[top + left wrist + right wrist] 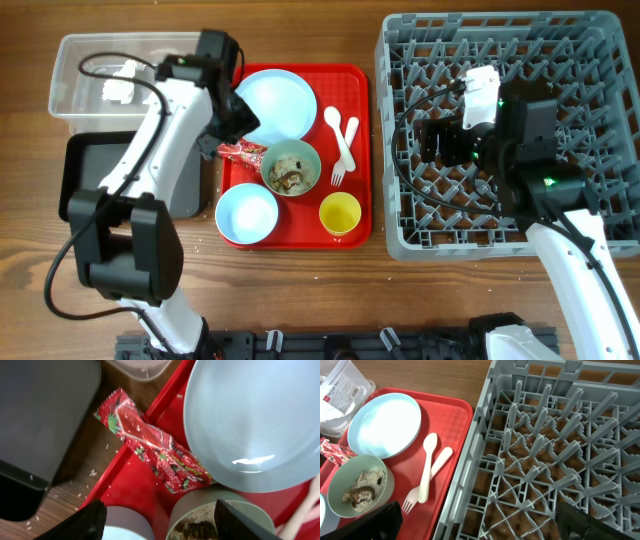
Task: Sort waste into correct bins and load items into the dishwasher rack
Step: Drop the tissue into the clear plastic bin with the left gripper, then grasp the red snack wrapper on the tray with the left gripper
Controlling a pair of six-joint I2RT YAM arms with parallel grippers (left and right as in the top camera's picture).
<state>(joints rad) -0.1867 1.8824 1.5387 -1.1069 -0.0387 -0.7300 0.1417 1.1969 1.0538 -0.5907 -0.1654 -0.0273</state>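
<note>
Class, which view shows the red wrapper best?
Left wrist: the red wrapper lies close up across the red tray's rim. Overhead shows it small, beside the left arm; right wrist shows only one end at the frame edge.

red wrapper (155, 447) lying flat, green bowl (311, 156) holding scraps (290, 175)

The room light is bright and even, coming from overhead. The wooden table (300, 290) is evenly lit, with only soft, short shadows under the arms. The overhead picture looks crisp.

Close in on the left wrist view, a white streak of glare sits on the light blue plate (250, 415). The black tray (45, 410) shows as a flat dark mass with little detail.

The left gripper (160, 505) and right gripper (479, 507) are blurred dark silhouettes along the bottom edge of their views. The dishwasher rack (545, 450) is sharp, and its pegs splay outward with wide-lens distortion.
</note>
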